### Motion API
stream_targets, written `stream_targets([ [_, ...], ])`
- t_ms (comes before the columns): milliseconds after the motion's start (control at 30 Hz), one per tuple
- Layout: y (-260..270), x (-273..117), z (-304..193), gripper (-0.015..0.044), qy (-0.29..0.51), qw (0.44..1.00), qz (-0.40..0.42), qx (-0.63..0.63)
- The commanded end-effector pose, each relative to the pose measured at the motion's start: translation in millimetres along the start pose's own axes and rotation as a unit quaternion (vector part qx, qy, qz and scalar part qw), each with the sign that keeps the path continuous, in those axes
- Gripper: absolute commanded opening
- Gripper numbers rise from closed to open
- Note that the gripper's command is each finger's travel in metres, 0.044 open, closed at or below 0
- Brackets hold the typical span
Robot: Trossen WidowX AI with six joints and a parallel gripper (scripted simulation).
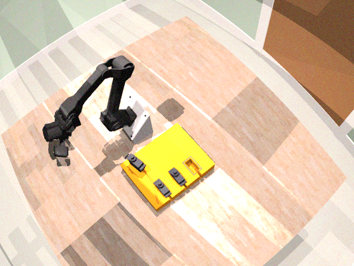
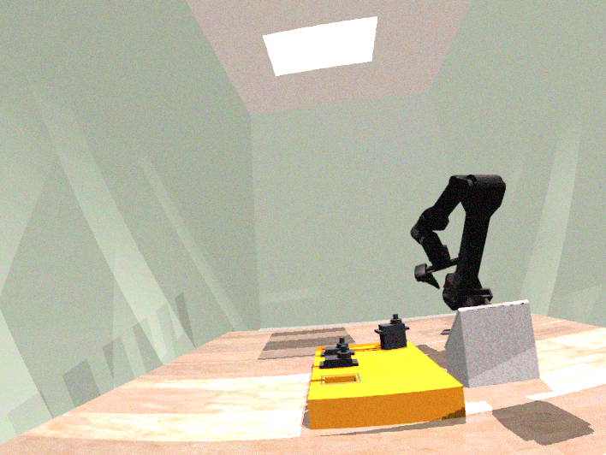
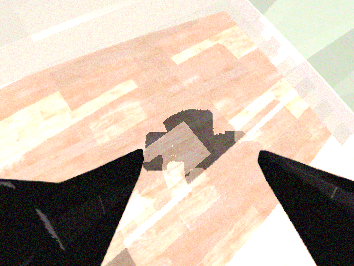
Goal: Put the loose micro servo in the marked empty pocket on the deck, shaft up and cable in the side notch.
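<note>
The loose black micro servo (image 1: pixel 135 162) (image 2: pixel 393 336) stands upright, shaft up, on top of the yellow deck (image 1: pixel 171 140) (image 2: pixel 387 410), near its left corner in the top view. Its thin orange cable (image 1: pixel 153 184) runs over the deck towards the lower corner. The marked pocket (image 1: pixel 192 165) (image 2: pixel 340 379) is empty, with a grey outline and a side notch (image 1: pixel 199 173) at the deck's edge. My gripper (image 3: pixel 199 155) is open and empty. It hangs above the table, left of the deck in the top view, well away from the servo. The wrist view shows no servo.
Two seated servos (image 1: pixel 177 176) (image 1: pixel 162 187) stand in the deck between the loose servo and the pocket, close to the notched edge. A grey wedge-shaped block (image 1: pixel 144 129) (image 2: pixel 495 347) stands beside the deck, near the arm's base.
</note>
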State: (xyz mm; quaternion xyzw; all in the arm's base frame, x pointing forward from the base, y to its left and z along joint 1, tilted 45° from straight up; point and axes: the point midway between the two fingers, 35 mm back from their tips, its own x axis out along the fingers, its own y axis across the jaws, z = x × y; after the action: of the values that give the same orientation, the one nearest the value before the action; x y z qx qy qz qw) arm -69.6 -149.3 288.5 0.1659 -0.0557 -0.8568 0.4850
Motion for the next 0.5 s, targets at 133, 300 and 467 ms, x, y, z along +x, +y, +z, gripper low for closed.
stream_targets([
  [133,26.2,11.6,-19.2,0.0440,0.057,0.997,0.041,-0.045],
  [300,47.6,13.8,-36.8,0.0440,0.102,0.987,0.077,-0.096],
  [467,60.0,14.1,-48.9,0.0440,0.129,0.979,0.098,-0.122],
])
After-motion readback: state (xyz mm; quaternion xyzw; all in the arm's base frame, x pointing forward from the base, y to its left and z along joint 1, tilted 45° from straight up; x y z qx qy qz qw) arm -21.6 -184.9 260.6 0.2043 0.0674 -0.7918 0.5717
